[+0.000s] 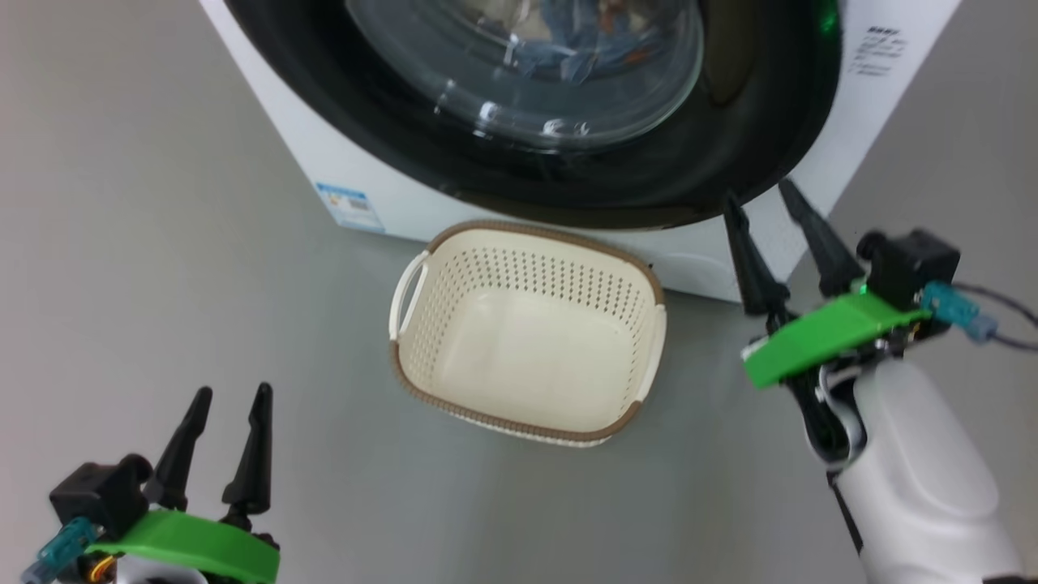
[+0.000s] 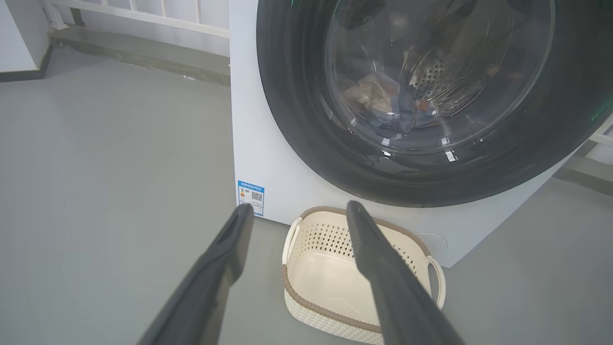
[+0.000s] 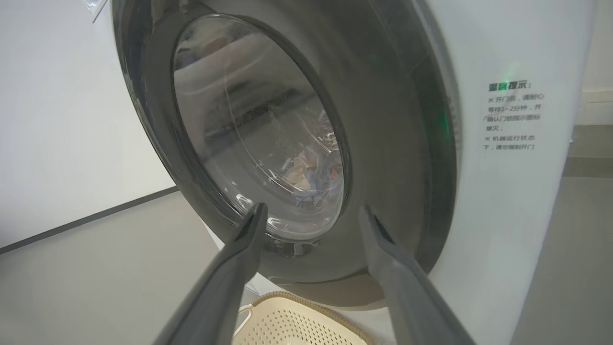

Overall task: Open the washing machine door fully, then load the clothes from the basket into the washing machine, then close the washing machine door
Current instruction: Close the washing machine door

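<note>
The washing machine stands ahead, and its door lies against the front. Through the glass the clothes show as blue and cream fabric in the drum, also in the left wrist view and the right wrist view. The basket sits empty on the floor before the machine. My right gripper is open, its tips just off the door's lower right rim, holding nothing. My left gripper is open low at the left, away from the basket.
Grey floor surrounds the machine. A blue label marks its lower corner and printed text sits beside the door. A white railing and a low ledge run behind at the left.
</note>
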You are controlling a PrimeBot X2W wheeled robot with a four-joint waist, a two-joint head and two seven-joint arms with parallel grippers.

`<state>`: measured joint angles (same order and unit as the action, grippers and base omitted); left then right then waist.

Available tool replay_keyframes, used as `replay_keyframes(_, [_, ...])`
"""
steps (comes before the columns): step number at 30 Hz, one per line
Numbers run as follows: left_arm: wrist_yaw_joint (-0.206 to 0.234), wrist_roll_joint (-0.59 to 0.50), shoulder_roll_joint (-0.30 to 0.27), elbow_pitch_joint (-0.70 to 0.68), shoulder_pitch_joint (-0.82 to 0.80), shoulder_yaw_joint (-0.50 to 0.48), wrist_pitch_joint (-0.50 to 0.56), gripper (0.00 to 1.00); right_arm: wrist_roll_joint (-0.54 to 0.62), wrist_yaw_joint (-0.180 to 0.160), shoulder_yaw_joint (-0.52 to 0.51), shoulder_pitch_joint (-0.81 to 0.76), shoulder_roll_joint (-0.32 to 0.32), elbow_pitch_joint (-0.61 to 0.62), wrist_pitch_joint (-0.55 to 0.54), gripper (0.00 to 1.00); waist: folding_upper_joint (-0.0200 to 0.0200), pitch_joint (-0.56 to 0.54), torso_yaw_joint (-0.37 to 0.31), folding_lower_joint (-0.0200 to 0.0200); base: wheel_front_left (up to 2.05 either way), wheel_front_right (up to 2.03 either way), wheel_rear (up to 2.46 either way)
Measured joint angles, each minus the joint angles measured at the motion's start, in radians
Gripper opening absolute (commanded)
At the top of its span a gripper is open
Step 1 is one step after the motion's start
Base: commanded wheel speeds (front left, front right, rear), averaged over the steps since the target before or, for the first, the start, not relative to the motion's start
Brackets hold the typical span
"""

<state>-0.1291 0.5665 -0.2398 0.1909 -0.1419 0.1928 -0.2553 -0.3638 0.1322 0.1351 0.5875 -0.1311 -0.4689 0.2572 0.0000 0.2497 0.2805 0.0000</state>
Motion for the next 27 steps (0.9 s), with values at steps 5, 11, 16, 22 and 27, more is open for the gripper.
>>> replay_keyframes(5, [0.000, 0.000, -0.017, 0.014, 0.022, -0.007, 0.000, 1.00, -0.009, 0.000, -0.009, -0.087, 0.000, 0.011, 0.000, 1.00, 0.0000, -0.043, -0.030, 0.0000, 0.00, 0.00, 0.00])
replay_keyframes(11, [0.000, 0.000, -0.032, 0.027, 0.032, -0.008, 0.000, 1.00, -0.010, 0.000, -0.020, -0.170, -0.005, 0.026, 0.000, 1.00, 0.0000, -0.082, -0.070, 0.0000, 0.00, 0.00, 0.00])
replay_keyframes(16, [0.000, 0.001, -0.038, 0.038, 0.054, -0.010, 0.000, 1.00, -0.017, 0.000, -0.020, -0.246, -0.006, 0.044, 0.000, 1.00, 0.0000, -0.113, -0.111, 0.0000, 0.00, 0.00, 0.00])
replay_keyframes(22, [0.000, 0.001, -0.044, 0.043, 0.063, -0.020, 0.000, 1.00, -0.019, 0.000, -0.024, -0.312, -0.005, 0.060, 0.000, 1.00, 0.0000, -0.135, -0.153, 0.0000, 0.00, 0.00, 0.00])
replay_keyframes(27, [0.000, 0.001, -0.045, 0.043, 0.068, -0.025, 0.000, 1.00, -0.020, 0.000, -0.039, -0.357, -0.003, 0.070, 0.000, 1.00, 0.0000, -0.149, -0.187, 0.0000, 0.00, 0.00, 0.00])
